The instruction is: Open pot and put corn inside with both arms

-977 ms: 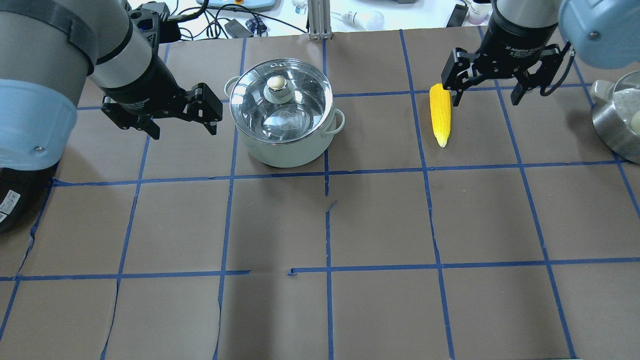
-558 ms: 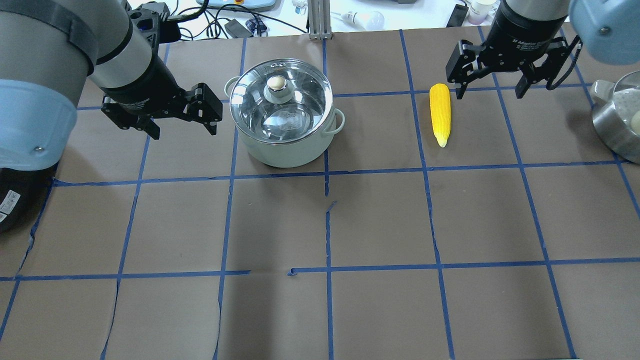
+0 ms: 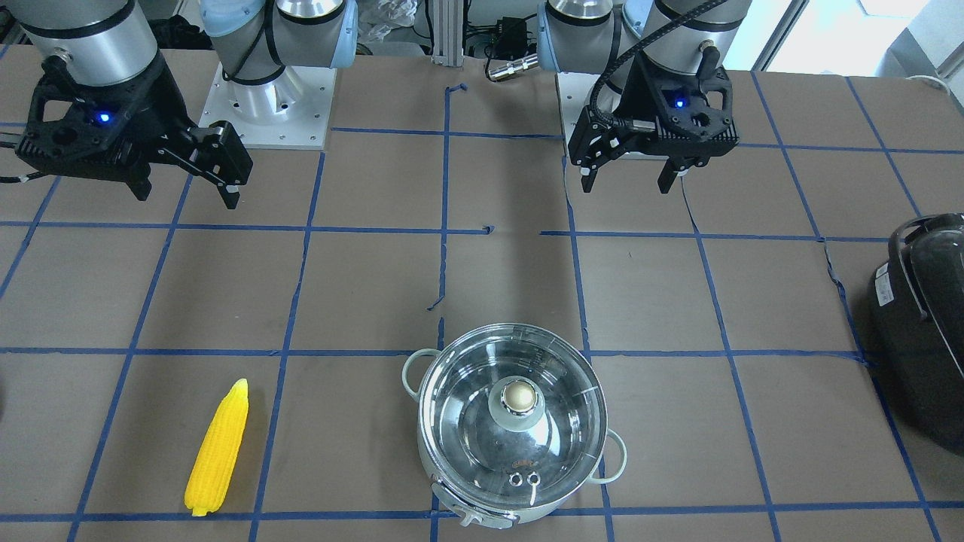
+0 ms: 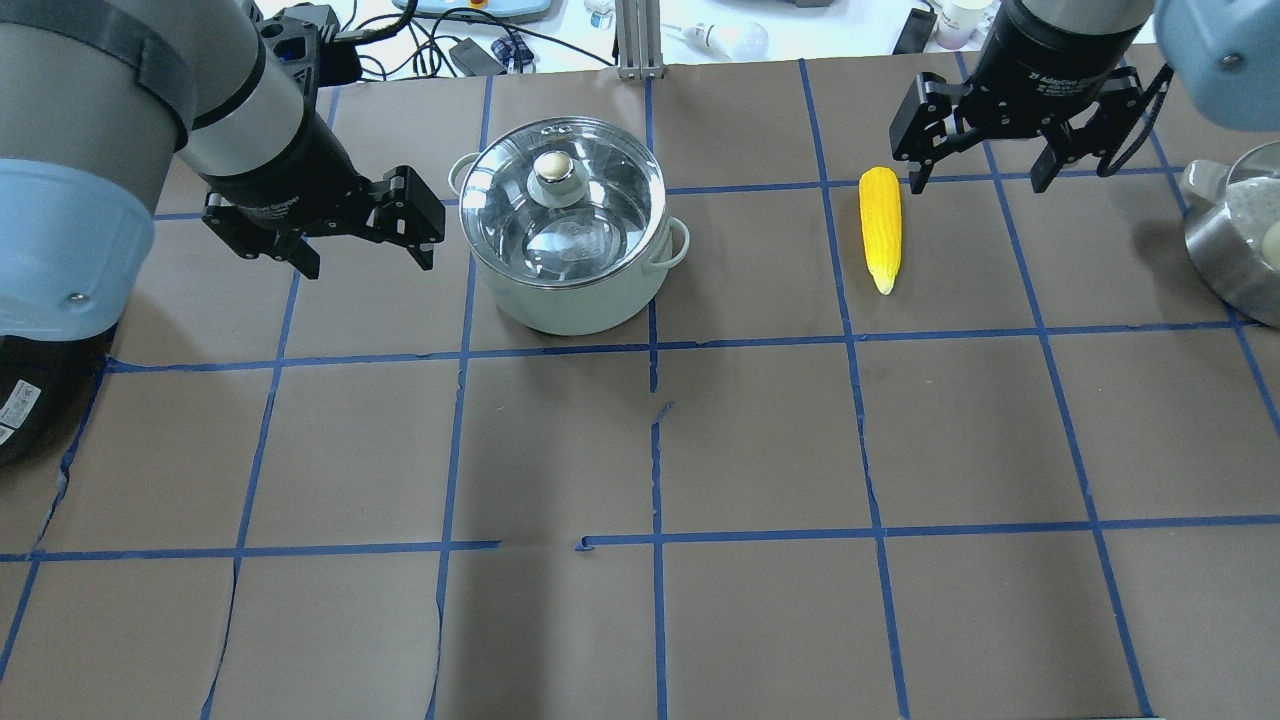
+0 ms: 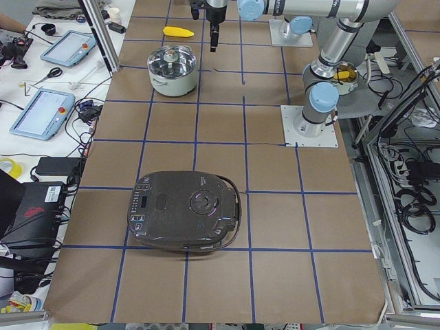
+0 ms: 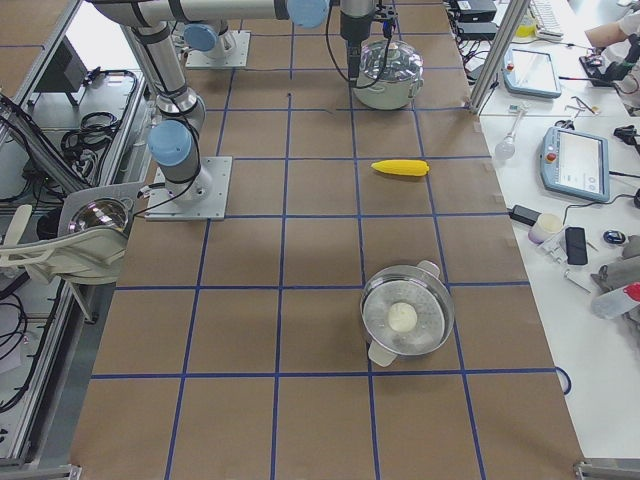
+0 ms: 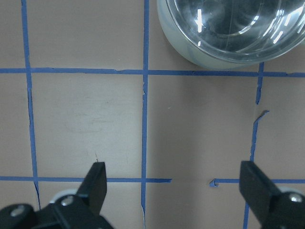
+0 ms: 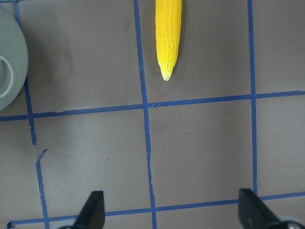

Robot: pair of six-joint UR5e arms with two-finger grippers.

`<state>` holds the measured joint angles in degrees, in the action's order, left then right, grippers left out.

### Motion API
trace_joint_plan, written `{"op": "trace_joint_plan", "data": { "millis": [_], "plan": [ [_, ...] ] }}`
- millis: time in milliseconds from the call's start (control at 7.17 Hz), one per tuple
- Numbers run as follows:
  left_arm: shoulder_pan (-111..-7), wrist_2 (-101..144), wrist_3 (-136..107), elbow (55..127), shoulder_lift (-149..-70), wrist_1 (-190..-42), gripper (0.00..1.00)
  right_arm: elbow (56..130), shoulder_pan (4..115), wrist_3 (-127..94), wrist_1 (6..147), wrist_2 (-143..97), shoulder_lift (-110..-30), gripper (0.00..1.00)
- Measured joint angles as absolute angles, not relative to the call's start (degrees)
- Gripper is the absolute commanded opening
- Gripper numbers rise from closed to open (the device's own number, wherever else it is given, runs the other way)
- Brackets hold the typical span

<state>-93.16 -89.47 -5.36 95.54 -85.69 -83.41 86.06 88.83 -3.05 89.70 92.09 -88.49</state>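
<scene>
The pale pot (image 4: 570, 300) stands at the back middle with its glass lid (image 4: 600, 215) and beige knob (image 4: 557, 170) on; it also shows in the front view (image 3: 452, 452). The yellow corn (image 4: 880, 228) lies flat to its right, and shows in the front view (image 3: 218, 448) and the right wrist view (image 8: 168, 33). My left gripper (image 4: 368, 262) is open and empty, just left of the pot. My right gripper (image 4: 978, 185) is open and empty, above the table, right of the corn's thick end. The pot's edge shows in the left wrist view (image 7: 224, 33).
A black appliance with a handle (image 3: 922, 316) sits at the table's end on my left. A steel pan holding a white ball (image 4: 1235, 240) sits at the right edge. Blue tape lines grid the brown table cover. Cables and clutter lie beyond the far edge.
My right gripper has barely moved from beside the corn's thick end, still open. The left arm, pot and corn have not moved.
</scene>
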Motion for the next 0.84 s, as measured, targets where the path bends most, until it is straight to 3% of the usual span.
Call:
{"op": "trace_joint_plan", "data": {
  "millis": [837],
  "plan": [
    [-93.3, -89.2, -3.9, 95.3, -86.3, -83.4, 1.00, 87.1, 89.3, -3.1, 94.6, 92.2, -85.9, 1.00]
  ]
}}
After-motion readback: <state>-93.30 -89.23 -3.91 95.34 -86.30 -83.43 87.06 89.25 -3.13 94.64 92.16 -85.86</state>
